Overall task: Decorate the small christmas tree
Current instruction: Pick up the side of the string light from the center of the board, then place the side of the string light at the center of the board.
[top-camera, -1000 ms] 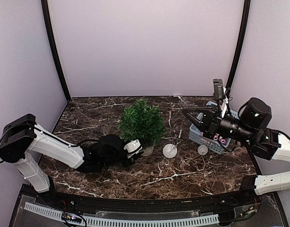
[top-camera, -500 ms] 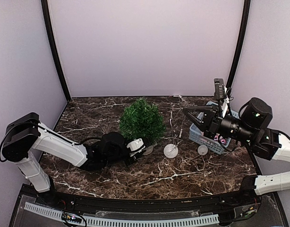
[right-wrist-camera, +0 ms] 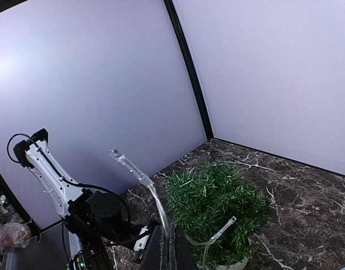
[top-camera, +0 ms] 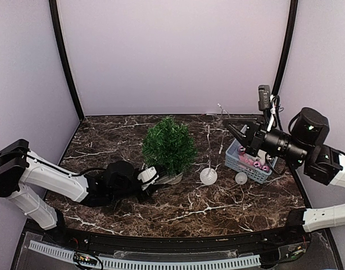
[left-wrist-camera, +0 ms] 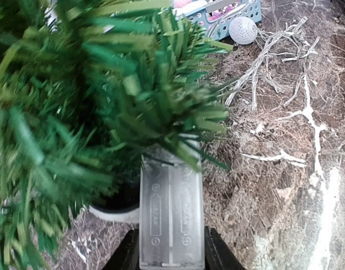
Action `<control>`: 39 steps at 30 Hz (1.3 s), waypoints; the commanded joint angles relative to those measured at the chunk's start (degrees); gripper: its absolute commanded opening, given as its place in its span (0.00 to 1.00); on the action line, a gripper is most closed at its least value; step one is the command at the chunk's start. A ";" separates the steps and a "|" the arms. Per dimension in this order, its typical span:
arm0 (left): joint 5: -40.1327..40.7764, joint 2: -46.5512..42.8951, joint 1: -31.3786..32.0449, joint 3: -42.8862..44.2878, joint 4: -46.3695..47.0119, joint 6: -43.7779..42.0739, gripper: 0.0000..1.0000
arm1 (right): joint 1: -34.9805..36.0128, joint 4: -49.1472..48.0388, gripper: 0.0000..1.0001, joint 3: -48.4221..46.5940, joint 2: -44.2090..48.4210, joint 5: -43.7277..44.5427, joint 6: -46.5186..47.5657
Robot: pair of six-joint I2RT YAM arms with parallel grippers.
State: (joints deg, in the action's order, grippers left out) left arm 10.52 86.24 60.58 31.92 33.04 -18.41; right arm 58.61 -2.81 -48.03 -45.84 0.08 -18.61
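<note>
The small christmas tree (top-camera: 169, 147) stands mid-table in a pale pot (top-camera: 175, 179). My left gripper (top-camera: 148, 175) lies low at the pot's left, shut on a clear battery box (left-wrist-camera: 171, 216) that touches the pot (left-wrist-camera: 113, 212) under the branches (left-wrist-camera: 94, 101). My right gripper (top-camera: 233, 127) hovers above the blue basket (top-camera: 248, 162), shut on a clear light string (right-wrist-camera: 144, 180) that trails down toward the tree (right-wrist-camera: 217, 202). In the right wrist view its jaws (right-wrist-camera: 169, 239) are pressed together on the string.
One white ball ornament hangs from the string right of the tree, and another lies in front of the basket, which holds pink ornaments. Purple walls close in the back and sides. Bare marble tabletop (top-camera: 217, 208) runs along the front.
My right gripper has risen and pulled back to the right with the string. The left gripper has slid a little left with the battery box. The nearer white ball has shifted right.
</note>
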 commanded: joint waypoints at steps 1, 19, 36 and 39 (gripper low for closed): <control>-0.43 -2.90 -0.28 -2.45 -1.84 4.98 0.32 | 0.24 1.59 0.00 -3.48 -1.41 6.08 1.30; 3.28 -3.45 -0.28 -9.09 4.84 13.90 0.31 | -4.39 8.44 0.00 -11.56 -10.97 18.10 -1.13; 1.13 -10.80 -0.42 -11.51 3.63 13.78 0.32 | -4.57 11.17 0.00 -12.42 0.42 6.18 4.81; 0.94 -11.39 -0.46 -11.63 3.41 14.07 0.32 | -4.55 10.94 0.00 -13.18 0.12 4.84 5.40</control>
State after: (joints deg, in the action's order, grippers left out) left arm 12.36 76.82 60.51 21.15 36.36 -5.08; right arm 54.33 9.96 -59.18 -45.67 7.73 -14.79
